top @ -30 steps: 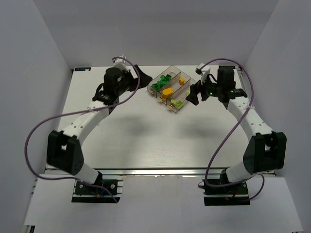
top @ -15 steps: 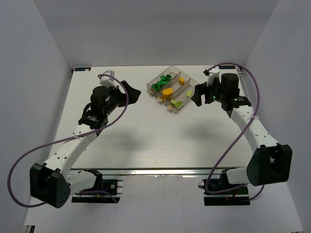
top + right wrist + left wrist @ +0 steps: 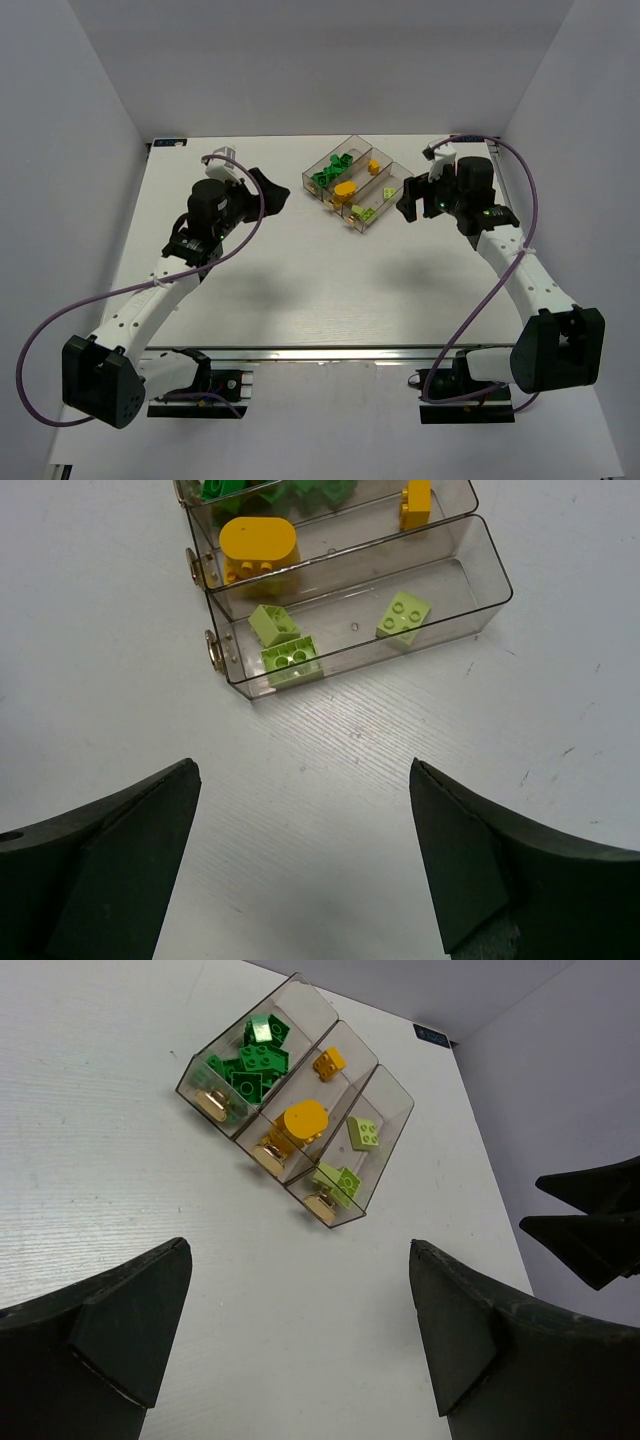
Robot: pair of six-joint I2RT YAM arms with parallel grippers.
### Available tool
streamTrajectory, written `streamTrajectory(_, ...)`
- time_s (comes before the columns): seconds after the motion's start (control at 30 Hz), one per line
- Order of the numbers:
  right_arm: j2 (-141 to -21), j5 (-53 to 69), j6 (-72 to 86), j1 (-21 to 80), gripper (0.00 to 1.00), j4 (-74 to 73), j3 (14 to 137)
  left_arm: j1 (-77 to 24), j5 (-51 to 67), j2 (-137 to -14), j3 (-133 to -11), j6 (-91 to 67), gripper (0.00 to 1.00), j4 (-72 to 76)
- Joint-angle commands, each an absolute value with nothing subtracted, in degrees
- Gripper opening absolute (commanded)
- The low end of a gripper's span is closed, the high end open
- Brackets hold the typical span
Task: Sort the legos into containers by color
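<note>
Legos (image 3: 262,1057) lie sorted by colour in the containers (image 3: 388,1095) near the middle of the tabletop's (image 3: 300,270) far edge. Left gripper (image 3: 300,1260) and right gripper (image 3: 303,775) hover beside them, jaws wide apart and empty. Sorting looks finished; pull back high, clear of their walls.

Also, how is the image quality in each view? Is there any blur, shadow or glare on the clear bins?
Top view: even soft light, faint shadows on the table, bricks tiny. Left wrist view: bins sharp, no strong glare. Right wrist view: pale green bricks sharp, only thin bright lines on bin edges.
</note>
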State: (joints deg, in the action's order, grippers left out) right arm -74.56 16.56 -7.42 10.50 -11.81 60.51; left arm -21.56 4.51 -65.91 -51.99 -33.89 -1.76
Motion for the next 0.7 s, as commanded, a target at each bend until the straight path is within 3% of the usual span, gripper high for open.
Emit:
streamTrajectory(0.0,-74.18,16.52,-7.03,10.37,0.89,-9.76,59.94,-21.62,3.25,-64.69,-51.85,-33.75,0.98,-2.28)
streamTrajectory(0.67,-73.21,16.17,-7.03,10.28,0.89,-6.16,56.78,-21.62,1.67,-65.30,-51.77,-33.13,0.98,-1.14)
